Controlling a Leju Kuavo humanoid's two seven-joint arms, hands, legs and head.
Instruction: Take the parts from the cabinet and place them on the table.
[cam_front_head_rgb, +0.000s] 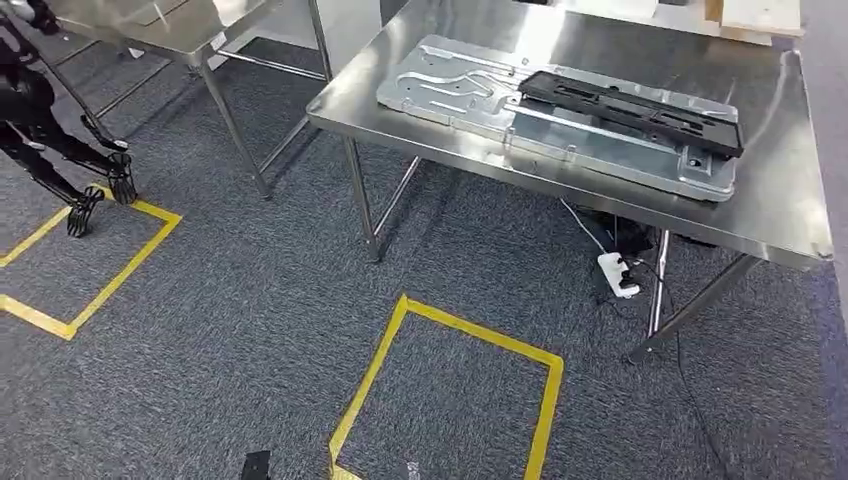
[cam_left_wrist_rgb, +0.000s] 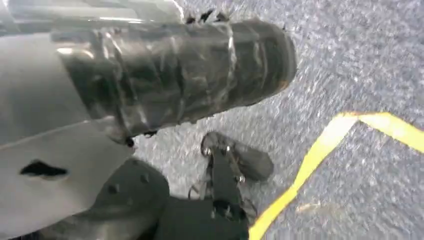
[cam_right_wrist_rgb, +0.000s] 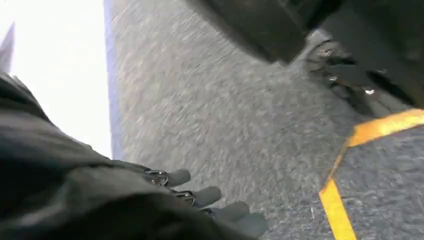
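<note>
A silver metal plate (cam_front_head_rgb: 470, 100) lies flat on the steel table (cam_front_head_rgb: 790, 220) ahead of me. A long black part (cam_front_head_rgb: 640, 110) rests on top of the plate toward its right end. My left hand (cam_left_wrist_rgb: 165, 75) hangs over the grey carpet, its thick tape-wrapped thumb sticking out with nothing against it; the other fingers are hidden. My right hand (cam_right_wrist_rgb: 210, 200) also hangs above the carpet, and its fingers (cam_right_wrist_rgb: 220, 195) are stretched out and hold nothing. No cabinet is in sight.
A yellow tape square (cam_front_head_rgb: 450, 330) marks the carpet before the table. A white power strip (cam_front_head_rgb: 618, 275) with cables lies under the table. A second steel table (cam_front_head_rgb: 170, 25) stands at the back left, with the black legs of another robot and another taped square (cam_front_head_rgb: 120, 270).
</note>
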